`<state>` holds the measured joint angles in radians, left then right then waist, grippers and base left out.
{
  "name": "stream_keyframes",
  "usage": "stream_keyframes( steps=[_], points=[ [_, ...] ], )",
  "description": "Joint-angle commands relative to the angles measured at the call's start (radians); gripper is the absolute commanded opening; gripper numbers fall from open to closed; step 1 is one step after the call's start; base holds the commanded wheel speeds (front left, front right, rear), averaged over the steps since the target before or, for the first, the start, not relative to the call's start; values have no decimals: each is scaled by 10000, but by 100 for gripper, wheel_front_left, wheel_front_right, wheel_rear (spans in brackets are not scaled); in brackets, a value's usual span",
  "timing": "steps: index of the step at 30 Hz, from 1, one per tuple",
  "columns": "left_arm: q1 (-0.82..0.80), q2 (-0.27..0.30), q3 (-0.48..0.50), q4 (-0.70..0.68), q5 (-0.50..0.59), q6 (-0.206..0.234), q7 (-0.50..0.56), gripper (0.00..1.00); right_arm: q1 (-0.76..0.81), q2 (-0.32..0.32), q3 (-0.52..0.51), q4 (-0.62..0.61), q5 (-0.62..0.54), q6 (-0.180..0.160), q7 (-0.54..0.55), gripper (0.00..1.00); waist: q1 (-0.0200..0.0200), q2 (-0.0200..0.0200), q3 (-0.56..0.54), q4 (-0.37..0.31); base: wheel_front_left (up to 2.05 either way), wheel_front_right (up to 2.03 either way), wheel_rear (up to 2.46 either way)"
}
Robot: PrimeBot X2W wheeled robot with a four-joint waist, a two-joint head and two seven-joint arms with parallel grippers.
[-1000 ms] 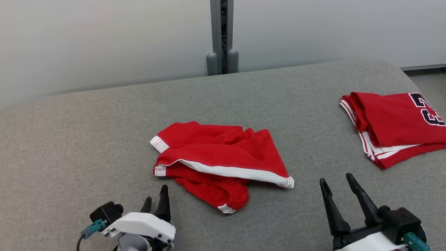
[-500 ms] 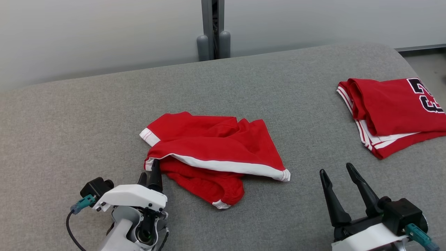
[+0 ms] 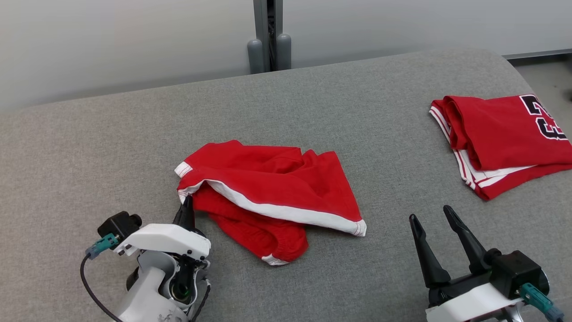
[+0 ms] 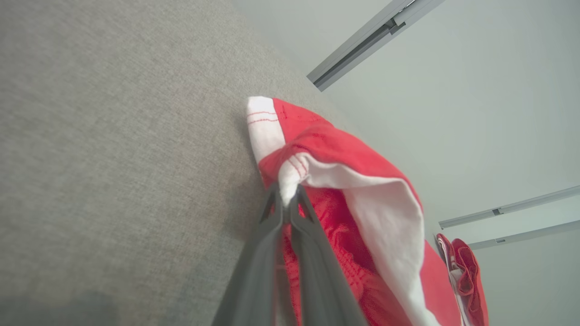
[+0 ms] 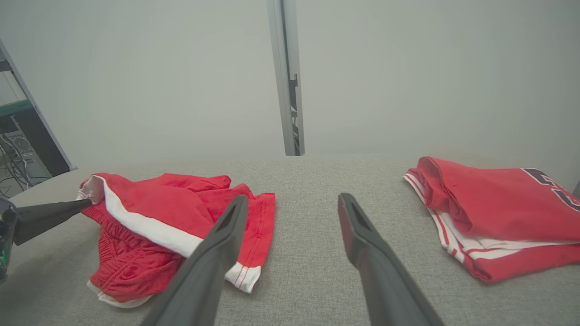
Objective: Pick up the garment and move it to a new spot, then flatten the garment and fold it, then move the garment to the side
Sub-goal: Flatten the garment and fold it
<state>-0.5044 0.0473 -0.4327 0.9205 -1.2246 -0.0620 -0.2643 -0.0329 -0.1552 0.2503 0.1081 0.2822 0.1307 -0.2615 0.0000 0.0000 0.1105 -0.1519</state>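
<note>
The left gripper (image 3: pixel 187 205) stood with its jaws apart at the near-left corner of the garment (image 3: pixel 268 188) a moment ago. Now the jaws are clamped on that corner's white hem, and the left wrist view shows the band pinched and bunched between the tips. The pick-up looks secured, so lifting and carrying seems next, though a one-corner hold will likely let the rest trail.

The right gripper (image 3: pixel 429 213) waits to the garment's near right, well apart from it, jaws spread and holding nothing. The garment, crumpled red shorts with white trim, lies mid-bench.

The bench (image 3: pixel 111 143) is covered in grey woven cloth. Far right of the garment lies a folded red jersey (image 3: pixel 505 134). Behind the garment, past the bench's far edge, a grey post (image 3: pixel 268 36) rises against a pale wall (image 3: pixel 134 40).
</note>
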Motion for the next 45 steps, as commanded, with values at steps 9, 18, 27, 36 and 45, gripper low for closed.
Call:
stream_keyframes(
  steps=[9,18,27,36,45],
  points=[
    [220,56,451,-1787,4292,191,-4,0,131,148,42,162,48,3,-40,100,0,0,-426,92,0,0,0],
    [-980,747,-1677,-2350,8194,334,126,0,293,379,110,262,54,3,-41,100,0,0,-1019,-57,0,0,0],
    [-2912,1481,-2817,-3654,9802,258,1476,0,433,570,23,303,28,3,-41,100,0,0,-1349,-368,0,0,0],
    [-4179,1075,-3345,-5503,10165,121,2969,0,359,682,-1,284,5,3,-42,100,0,0,-1534,-875,0,0,0],
    [-3324,1162,-3330,-5431,9526,613,5240,0,311,755,-4,241,52,3,-40,100,0,0,-1462,-1425,0,0,0]
  ],
)
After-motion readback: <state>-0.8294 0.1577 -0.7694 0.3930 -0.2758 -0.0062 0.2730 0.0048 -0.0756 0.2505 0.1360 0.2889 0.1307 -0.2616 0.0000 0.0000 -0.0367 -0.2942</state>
